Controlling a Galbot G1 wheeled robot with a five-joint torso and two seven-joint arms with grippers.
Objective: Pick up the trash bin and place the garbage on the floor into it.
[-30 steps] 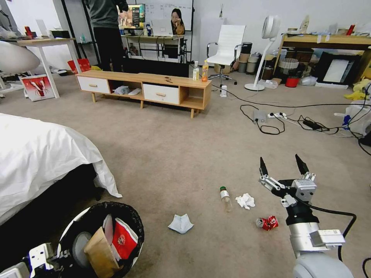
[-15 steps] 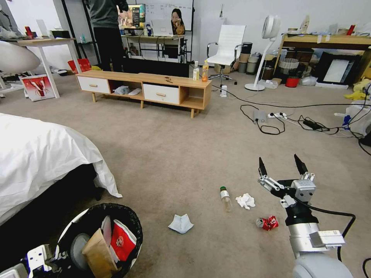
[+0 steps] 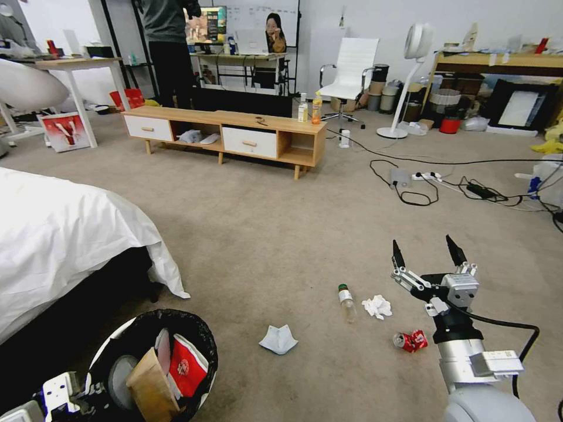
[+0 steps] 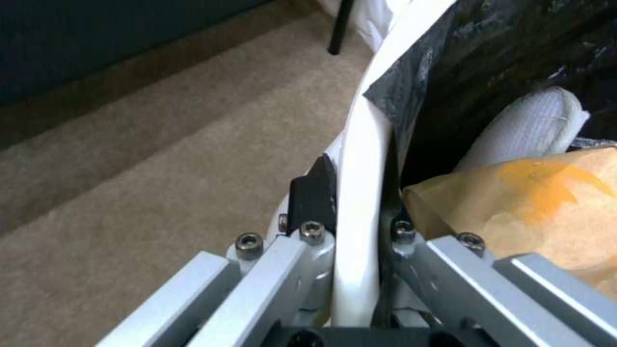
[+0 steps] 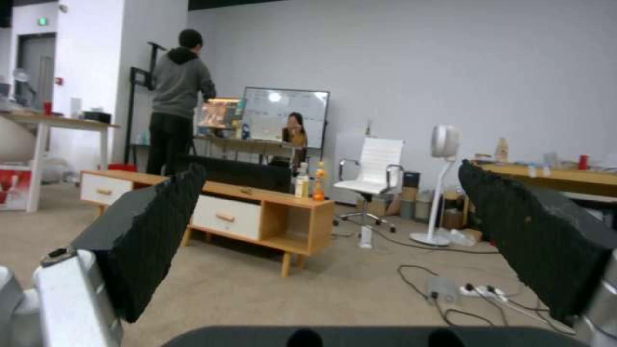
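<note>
The right gripper (image 3: 426, 253), fingers wide and empty, hangs just right of the crushed can (image 3: 410, 340); the left gripper (image 4: 355, 217) clamps the trash bin (image 3: 117, 343) rim.

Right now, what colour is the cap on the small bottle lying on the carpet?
Green, on the small clear bottle; clearest in the head view.
</note>
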